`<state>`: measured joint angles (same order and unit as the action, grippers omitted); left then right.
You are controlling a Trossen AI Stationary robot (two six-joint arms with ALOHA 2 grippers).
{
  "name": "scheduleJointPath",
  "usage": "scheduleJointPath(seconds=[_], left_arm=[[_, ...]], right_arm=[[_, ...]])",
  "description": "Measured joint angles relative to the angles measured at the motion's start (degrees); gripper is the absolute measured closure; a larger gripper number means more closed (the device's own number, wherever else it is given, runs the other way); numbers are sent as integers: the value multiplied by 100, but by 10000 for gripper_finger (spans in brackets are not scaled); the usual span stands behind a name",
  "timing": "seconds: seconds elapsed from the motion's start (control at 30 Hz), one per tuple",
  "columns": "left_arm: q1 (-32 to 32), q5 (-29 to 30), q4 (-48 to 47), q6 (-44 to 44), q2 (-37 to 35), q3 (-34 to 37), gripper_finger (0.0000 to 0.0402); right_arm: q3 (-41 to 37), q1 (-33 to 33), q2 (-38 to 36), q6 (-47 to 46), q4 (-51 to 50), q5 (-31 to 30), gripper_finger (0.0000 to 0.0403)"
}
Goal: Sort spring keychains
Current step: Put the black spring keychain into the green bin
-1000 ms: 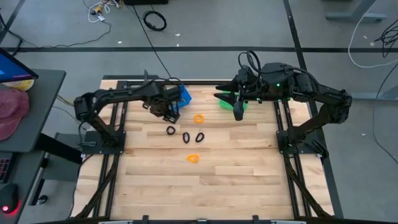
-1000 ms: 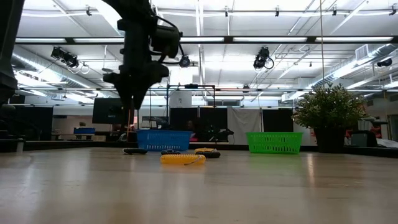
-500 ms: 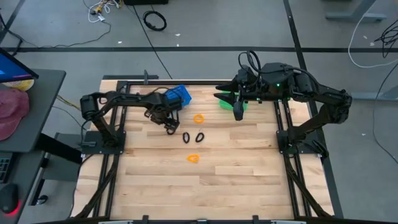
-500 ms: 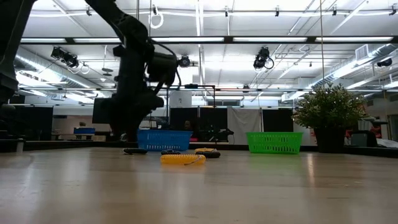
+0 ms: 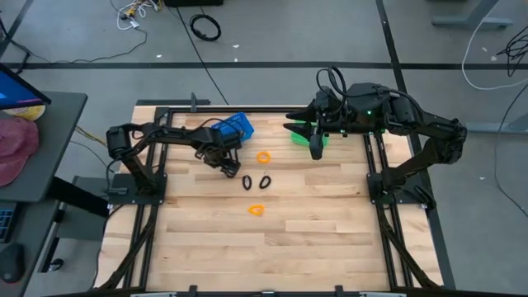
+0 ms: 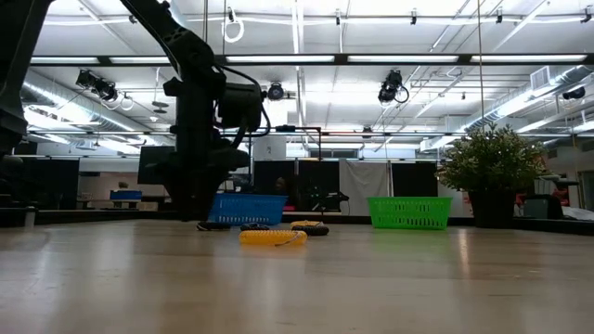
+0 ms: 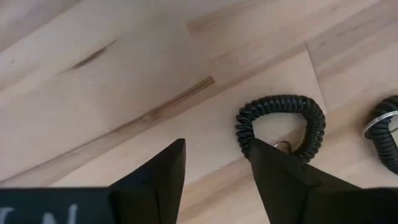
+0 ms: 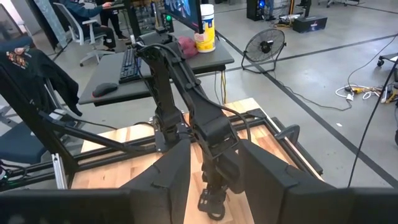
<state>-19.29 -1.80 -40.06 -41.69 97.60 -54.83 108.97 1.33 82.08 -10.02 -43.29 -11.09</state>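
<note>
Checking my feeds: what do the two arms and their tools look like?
Both arms are dark and jointed. The left tool has two black, wedge-shaped fingers. The right arm carries looped black cables and a small green light; its tool has similar dark fingers.

The setting is a robotics laboratory or test hall. Evidence: a butcher-block table [image 5: 272, 239] carried on a black aluminium-extrusion frame, standing on a grey concrete floor with loose cables [image 5: 205, 26] beyond the right gripper [image 5: 316, 151]. The low view shows an exposed industrial ceiling with strip lights [image 6: 297, 59] and ducting, plus a potted plant [image 6: 495, 172]. Past the right gripper's fingers, the wrist view shows a desk [image 8: 155, 65] with a keyboard, a mouse, a floor fan [image 8: 266, 45] and a seated person [image 8: 93, 15].
</note>
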Motion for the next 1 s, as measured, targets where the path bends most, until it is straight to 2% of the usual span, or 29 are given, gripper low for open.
scheduleJointPath(seconds=[0.37, 0.53, 0.73, 1.0], left_arm=[[345, 10, 185, -119, -2, -26, 243], [336, 394, 219, -156, -7, -10, 247], [295, 407, 290, -71, -7, -9, 265], [372, 353, 381, -114, 330, -35, 273]], right_arm=[[0, 1, 0, 0, -2, -2, 266], [0, 1, 0, 0, -2, -2, 266], [0, 1, 0, 0, -2, -2, 266], [0, 1, 4, -2, 25, -2, 266]])
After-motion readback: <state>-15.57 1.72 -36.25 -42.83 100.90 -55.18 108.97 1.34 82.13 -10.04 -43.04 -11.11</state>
